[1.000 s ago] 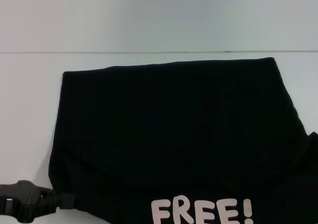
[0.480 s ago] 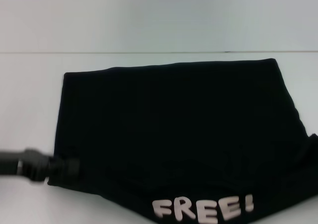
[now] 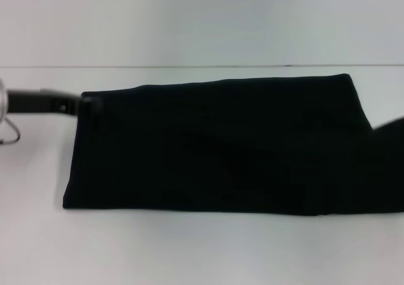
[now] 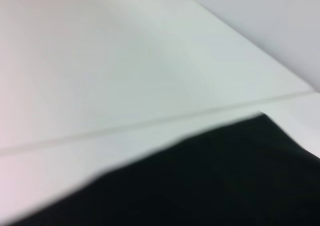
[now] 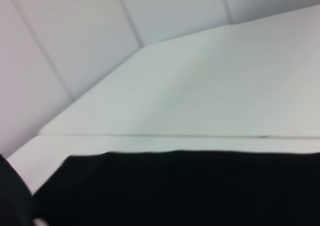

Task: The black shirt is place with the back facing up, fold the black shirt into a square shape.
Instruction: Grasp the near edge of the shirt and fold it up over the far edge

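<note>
Since half a second ago, our left pincer has swung the near hem up and over to the far left corner, so the black shirt now lies doubled as a wide band on the white desk, its lettering folded under. To finish this fold well, we would line hem against far edge before letting go. The left pincer is clamped on cloth; the right one is out of sight, and the shirt's right end is cut off.
</note>
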You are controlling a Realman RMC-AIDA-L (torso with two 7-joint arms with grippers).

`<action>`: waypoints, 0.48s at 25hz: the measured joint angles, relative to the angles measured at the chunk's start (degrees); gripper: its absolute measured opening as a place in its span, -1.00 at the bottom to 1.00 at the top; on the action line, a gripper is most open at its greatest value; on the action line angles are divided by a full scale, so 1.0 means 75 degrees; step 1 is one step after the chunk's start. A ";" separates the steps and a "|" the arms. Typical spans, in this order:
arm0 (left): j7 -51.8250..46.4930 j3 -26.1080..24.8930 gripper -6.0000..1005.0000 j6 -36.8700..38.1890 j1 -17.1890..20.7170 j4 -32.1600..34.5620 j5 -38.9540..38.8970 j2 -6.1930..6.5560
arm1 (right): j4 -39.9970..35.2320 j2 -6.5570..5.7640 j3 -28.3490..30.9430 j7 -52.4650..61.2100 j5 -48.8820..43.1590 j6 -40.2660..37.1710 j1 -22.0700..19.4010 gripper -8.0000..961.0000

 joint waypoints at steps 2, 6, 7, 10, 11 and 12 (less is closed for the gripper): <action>0.0023 0.0053 -0.98 -0.0742 -0.0215 -0.0266 0.0026 0.0002 | 0.0262 -0.0022 -0.0077 0.0108 -0.0023 0.0576 0.0244 -0.94; 0.0008 0.0688 -0.98 -0.2374 -0.0476 -0.0733 0.0032 -0.0057 | 0.0865 -0.0025 -0.0314 0.0175 -0.0039 0.1811 0.0735 -0.94; -0.0003 0.0942 -0.98 -0.2848 -0.0507 -0.0818 0.0015 -0.0114 | 0.1022 -0.0002 -0.0397 0.0175 -0.0039 0.2164 0.0898 -0.94; -0.0006 0.1304 -0.98 -0.3662 -0.0549 -0.0920 0.0004 -0.0285 | 0.1449 0.0102 -0.0690 0.0177 -0.0038 0.3167 0.1304 -0.94; -0.0007 0.1501 -0.98 -0.4089 -0.0560 -0.0941 0.0021 -0.0400 | 0.1708 0.0197 -0.0854 0.0178 -0.0030 0.3844 0.1569 -0.94; -0.0007 0.1501 -0.98 -0.4089 -0.0560 -0.0941 0.0021 -0.0400 | 0.1708 0.0197 -0.0854 0.0178 -0.0030 0.3844 0.1569 -0.94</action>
